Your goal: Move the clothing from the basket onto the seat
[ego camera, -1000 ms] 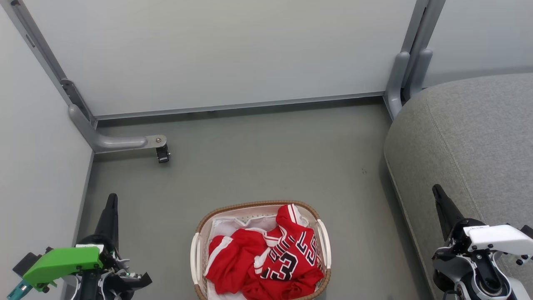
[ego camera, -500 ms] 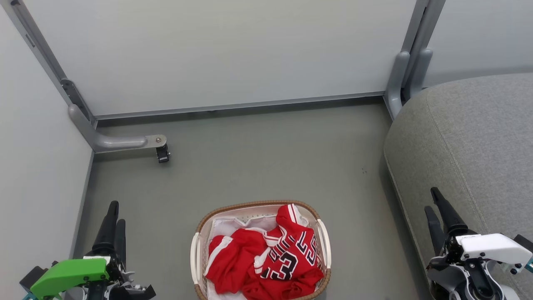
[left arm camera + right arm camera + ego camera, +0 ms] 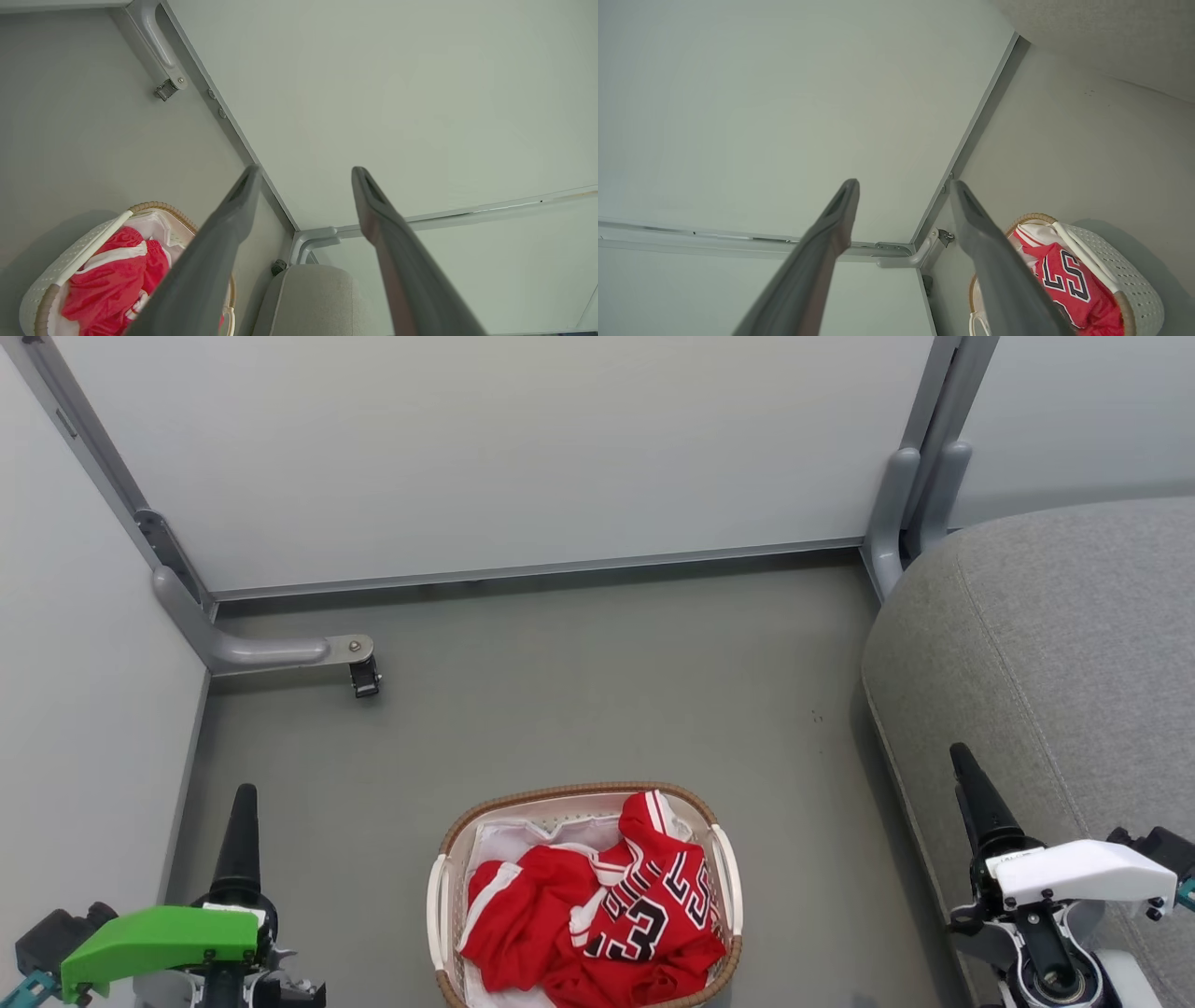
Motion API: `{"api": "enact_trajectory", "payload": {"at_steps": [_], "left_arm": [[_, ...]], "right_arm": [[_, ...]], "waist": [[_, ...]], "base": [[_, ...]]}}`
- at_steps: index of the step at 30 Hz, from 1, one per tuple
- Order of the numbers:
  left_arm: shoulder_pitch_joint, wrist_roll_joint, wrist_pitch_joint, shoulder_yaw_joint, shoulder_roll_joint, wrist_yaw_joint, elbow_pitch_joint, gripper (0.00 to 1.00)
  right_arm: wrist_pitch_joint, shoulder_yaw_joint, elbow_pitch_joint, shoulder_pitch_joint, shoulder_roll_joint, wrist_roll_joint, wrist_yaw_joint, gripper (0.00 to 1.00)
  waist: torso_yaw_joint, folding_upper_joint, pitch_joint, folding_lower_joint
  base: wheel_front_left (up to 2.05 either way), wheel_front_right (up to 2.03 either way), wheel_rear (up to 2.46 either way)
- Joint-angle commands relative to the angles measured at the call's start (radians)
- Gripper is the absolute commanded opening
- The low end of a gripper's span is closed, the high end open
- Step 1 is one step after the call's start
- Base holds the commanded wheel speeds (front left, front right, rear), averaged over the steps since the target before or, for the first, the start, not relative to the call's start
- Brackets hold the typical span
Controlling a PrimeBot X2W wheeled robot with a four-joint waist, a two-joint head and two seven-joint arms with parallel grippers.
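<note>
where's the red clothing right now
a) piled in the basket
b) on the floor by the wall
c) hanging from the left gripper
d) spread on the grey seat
a: the red clothing lies heaped inside the basket, and none of it is on the seat.

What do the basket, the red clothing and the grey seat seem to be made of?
Basket: probably matte cream plastic, given its rows of small holes; the brown rim looks woven. Clothing: thin, perhaps synthetic fabric, lying in soft crumpled folds. Seat: matte grey textile upholstery with a stitched seam.
</note>
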Motion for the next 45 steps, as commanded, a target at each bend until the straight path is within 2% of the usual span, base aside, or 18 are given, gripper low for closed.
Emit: {"api": "enact_trajectory", "payload": {"at_steps": [1,20,30,45], "left_arm": [[-0.032,0.05,-0.012,-0.004,0.014,-0.003,-0.016,1.0],[-0.036,0.391,-0.085,-0.048,0.05,-0.004,0.014,1.0],[-0.034,0.551,-0.118,-0.069,0.06,0.012,0.02,1.0],[-0.003,0.729,-0.163,-0.078,0.067,0.023,0.027,1.0]], "right_arm": [[-0.012,0.007,-0.008,-0.036,-0.013,-0.045,0.0,1.0],[-0.086,0.032,0.021,-0.063,-0.002,-0.453,0.0,1.0],[-0.119,0.051,0.031,-0.072,-0.001,-0.623,0.0,1.0],[-0.164,0.081,0.08,-0.079,0.002,-0.828,0.0,1.0]], "waist": [[0.0,0.0,0.0,0.0],[-0.001,0.0,0.007,0.0],[-0.003,0.0,0.011,0.0],[-0.005,0.0,0.012,0.0]], "base": [[0.0,0.0,0.0],[0.0,0.0,0.0],[0.0,0.0,0.0],[0.0,0.0,0.0]]}}
